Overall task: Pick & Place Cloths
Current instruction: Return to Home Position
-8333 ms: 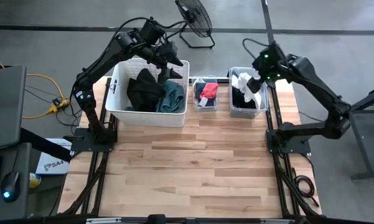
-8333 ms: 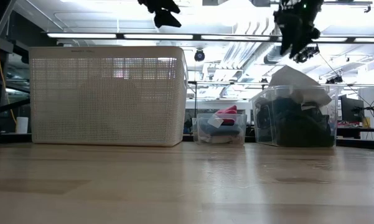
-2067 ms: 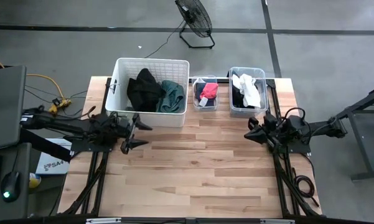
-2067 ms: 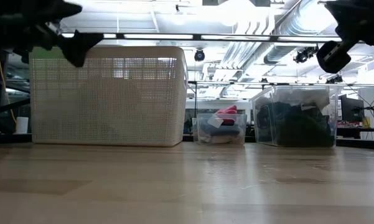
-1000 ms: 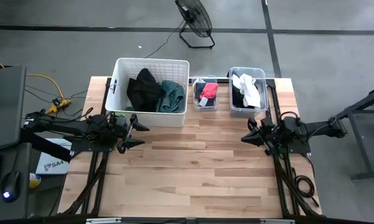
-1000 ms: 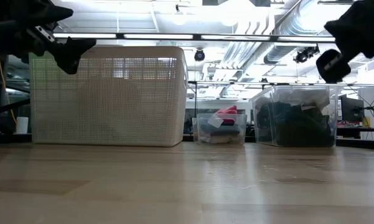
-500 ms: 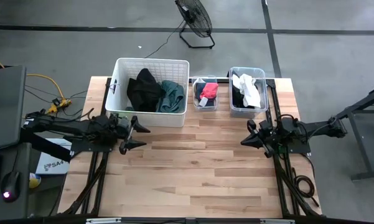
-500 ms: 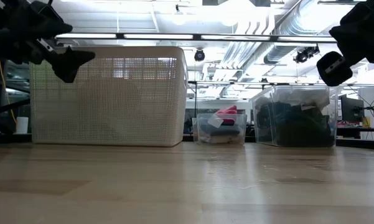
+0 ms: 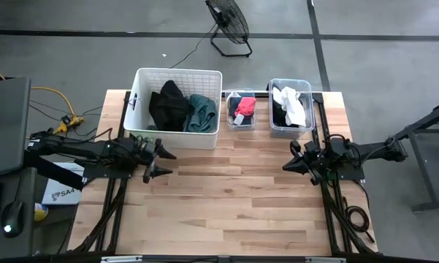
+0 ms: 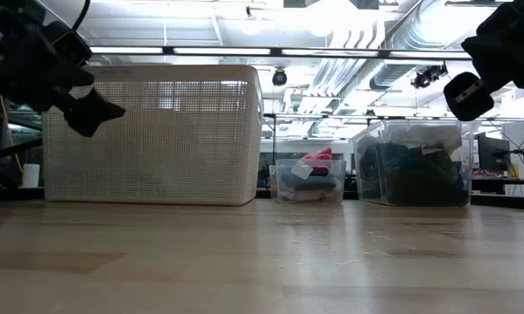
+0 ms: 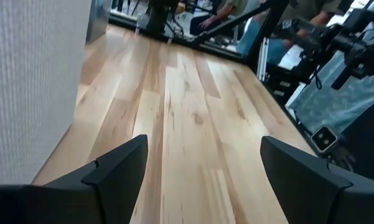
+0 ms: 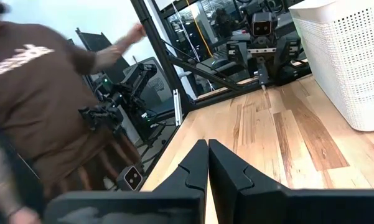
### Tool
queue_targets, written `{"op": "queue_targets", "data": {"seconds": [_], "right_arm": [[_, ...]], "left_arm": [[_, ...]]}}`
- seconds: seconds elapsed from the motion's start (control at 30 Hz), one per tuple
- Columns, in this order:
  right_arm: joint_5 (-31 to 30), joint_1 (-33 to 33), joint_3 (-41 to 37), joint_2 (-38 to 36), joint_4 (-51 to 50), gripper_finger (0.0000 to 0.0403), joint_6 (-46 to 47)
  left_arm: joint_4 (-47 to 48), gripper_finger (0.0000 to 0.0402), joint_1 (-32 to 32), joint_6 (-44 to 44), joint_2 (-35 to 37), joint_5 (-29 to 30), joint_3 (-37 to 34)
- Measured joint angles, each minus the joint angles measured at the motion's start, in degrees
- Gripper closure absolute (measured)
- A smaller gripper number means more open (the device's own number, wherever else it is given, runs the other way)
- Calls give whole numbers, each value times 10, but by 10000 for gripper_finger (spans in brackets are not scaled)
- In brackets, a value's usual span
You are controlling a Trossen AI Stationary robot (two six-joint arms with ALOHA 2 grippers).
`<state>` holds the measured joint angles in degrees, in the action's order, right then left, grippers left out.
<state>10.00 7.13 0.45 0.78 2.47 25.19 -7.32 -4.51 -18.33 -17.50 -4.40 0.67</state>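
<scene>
The cloths lie in containers at the table's far edge. A black one [image 9: 168, 106] and a teal one [image 9: 202, 114] are in the white slatted basket [image 9: 177, 74]. A red-pink piece [image 9: 245, 107] is in the small clear tub. A white one [image 9: 292, 102] on black cloth is in the larger tub [image 9: 271, 109]. My left gripper [image 9: 163, 163] hovers open at the table's left edge, in front of the basket, fingers pointing toward the right. My right gripper [image 9: 287, 166] hovers shut at the right edge, pointing left. Neither holds anything.
The bare wooden tabletop [image 9: 226, 197] spreads between the two grippers and toward the near edge. The basket's wall [image 11: 31, 87] stands close beside my left gripper. A person [image 12: 43, 106] stands beyond the table's near side. A fan [image 9: 228, 22] stands on the floor behind the table.
My left gripper has come down from above the basket to in front of it, staying open. The cloths have not moved.
</scene>
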Motion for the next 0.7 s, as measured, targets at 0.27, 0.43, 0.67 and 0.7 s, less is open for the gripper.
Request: {"op": "queue_targets", "data": {"seconds": [0.27, 0.43, 0.67, 0.7], "right_arm": [[0, 0, 0, 0, 0, 398, 0], [0, 0, 0, 0, -1, 398, 0], [0, 0, 0, 0, -1, 398, 0], [0, 0, 0, 0, -1, 398, 0]], "left_arm": [[33, 97, 0, 0, 0, 0, 0], [34, 97, 0, 0, 0, 0, 0], [39, 97, 0, 0, 0, 0, 0], [41, 97, 0, 0, 0, 0, 0]]}}
